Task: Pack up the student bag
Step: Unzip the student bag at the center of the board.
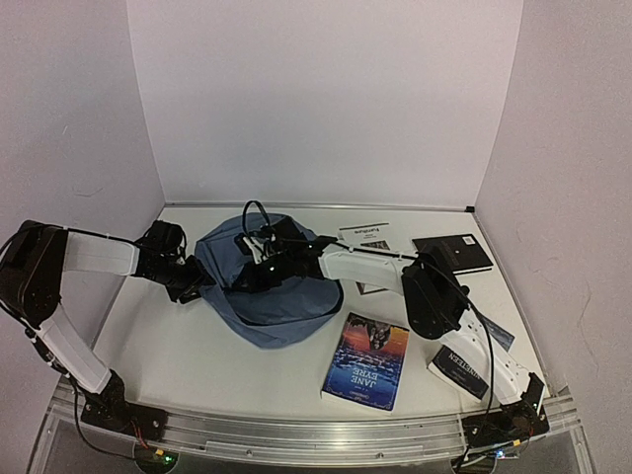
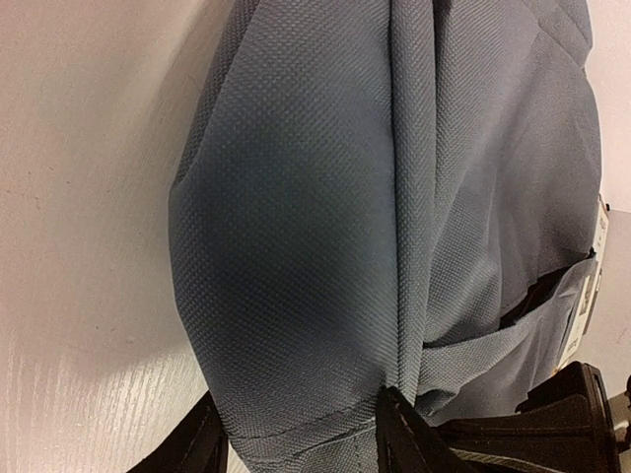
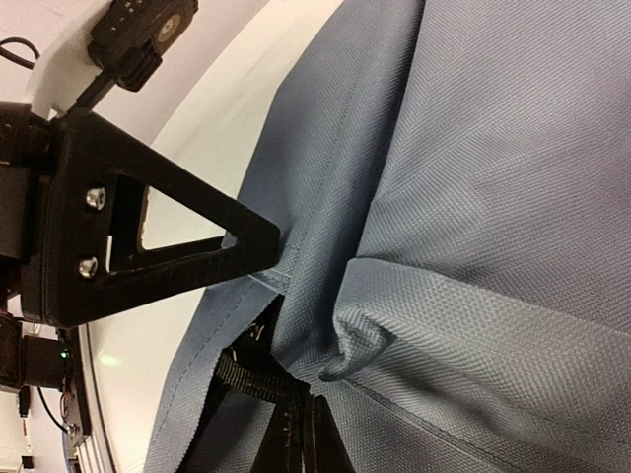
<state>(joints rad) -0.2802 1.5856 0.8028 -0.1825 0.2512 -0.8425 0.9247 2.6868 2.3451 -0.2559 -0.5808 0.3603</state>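
Observation:
The slate-blue student bag (image 1: pixel 281 291) lies flat in the middle of the table. My left gripper (image 1: pixel 196 283) is at the bag's left edge. In the left wrist view its two black fingers (image 2: pixel 409 443) stand either side of a fold of bag fabric (image 2: pixel 315 246) and are closing on it. My right gripper (image 1: pixel 260 267) reaches over the bag's top left part. In the right wrist view its dark fingers (image 3: pixel 306 439) are closed together on the end of a black webbing strap (image 3: pixel 246 374). The left gripper's triangular finger (image 3: pixel 168 241) touches a seam of the bag. The bag's opening is hidden.
A Jane Eyre book (image 1: pixel 367 360) lies in front of the bag. A dark book (image 1: pixel 452 253) and a white booklet (image 1: pixel 363 237) lie at the back right. Another dark book (image 1: pixel 460 367) lies by the right arm's base. White walls enclose the table.

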